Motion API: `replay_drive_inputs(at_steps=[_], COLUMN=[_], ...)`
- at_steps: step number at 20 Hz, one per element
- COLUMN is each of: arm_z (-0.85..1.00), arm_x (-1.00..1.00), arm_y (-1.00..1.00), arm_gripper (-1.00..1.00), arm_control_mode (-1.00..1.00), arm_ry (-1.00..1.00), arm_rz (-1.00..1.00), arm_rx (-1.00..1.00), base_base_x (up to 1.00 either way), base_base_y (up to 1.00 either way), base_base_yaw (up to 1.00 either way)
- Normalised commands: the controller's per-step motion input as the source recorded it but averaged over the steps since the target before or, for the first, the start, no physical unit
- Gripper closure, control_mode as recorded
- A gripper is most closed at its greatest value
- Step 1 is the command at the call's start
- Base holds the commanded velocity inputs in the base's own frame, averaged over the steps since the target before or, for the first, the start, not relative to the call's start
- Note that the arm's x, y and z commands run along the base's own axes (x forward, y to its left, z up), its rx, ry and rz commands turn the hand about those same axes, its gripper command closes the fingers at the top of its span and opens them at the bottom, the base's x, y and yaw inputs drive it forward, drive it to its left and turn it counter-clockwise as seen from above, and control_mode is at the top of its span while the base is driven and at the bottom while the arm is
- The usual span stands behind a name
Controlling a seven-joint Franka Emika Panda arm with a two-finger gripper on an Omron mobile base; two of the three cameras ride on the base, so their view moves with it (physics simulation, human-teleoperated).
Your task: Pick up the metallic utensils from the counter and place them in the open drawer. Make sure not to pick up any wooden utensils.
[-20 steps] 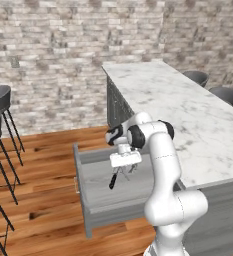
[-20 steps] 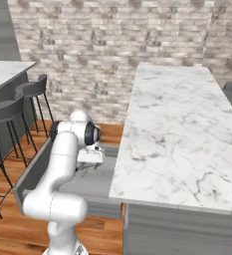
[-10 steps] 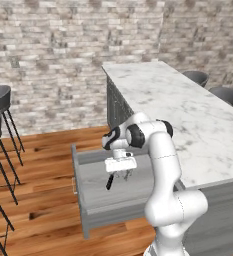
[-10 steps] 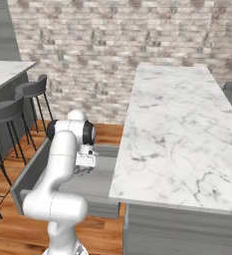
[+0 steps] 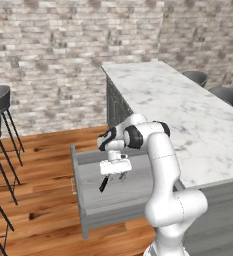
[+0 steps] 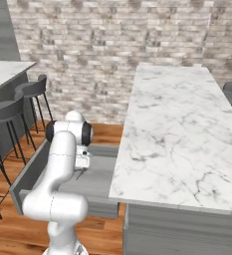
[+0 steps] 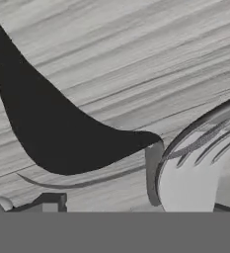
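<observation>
even soft rendered light, no glare; hand view close-up, coarse, blurry; faint shadows under stools [image 5: 0, 125].

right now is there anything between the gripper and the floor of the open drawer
In the left base view, the black-handled knife hangs below the gripper, over the drawer floor; whether its tip touches the floor is unclear.

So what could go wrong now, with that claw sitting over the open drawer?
Two things, as far as I can judge. The black-handled knife sits tilted just under the claw, and I cannot tell whether it is gripped, so it might drop awkwardly into the drawer. The hand view also shows the head of a metal fork, up at the claw beside the black handle. The knife or the claw could knock it.
</observation>
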Motion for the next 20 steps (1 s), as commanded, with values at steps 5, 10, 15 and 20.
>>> replay_drive_inputs(at_steps=[5,10,15,20], arm_z=[0.35,0.29,-0.86,-0.71], arm_x=[-0.59,-0.38,0.11,0.58], arm_y=[0.54,0.07,0.25,0.0], arm_gripper=[-1.0,-1.0,-1.0,-1.0], arm_control_mode=[-1.0,-1.0,-1.0,-1.0], arm_ry=[-0.74,-0.69,-0.2,-0.18], arm_rz=[0.0,0.04,0.02,0.01], arm_rx=[-0.06,0.0,0.01,0.0], base_base_x=[0.0,0.0,0.0,0.0], base_base_y=[0.0,0.0,0.0,0.0], base_base_yaw=[0.0,0.0,0.0,0.0])
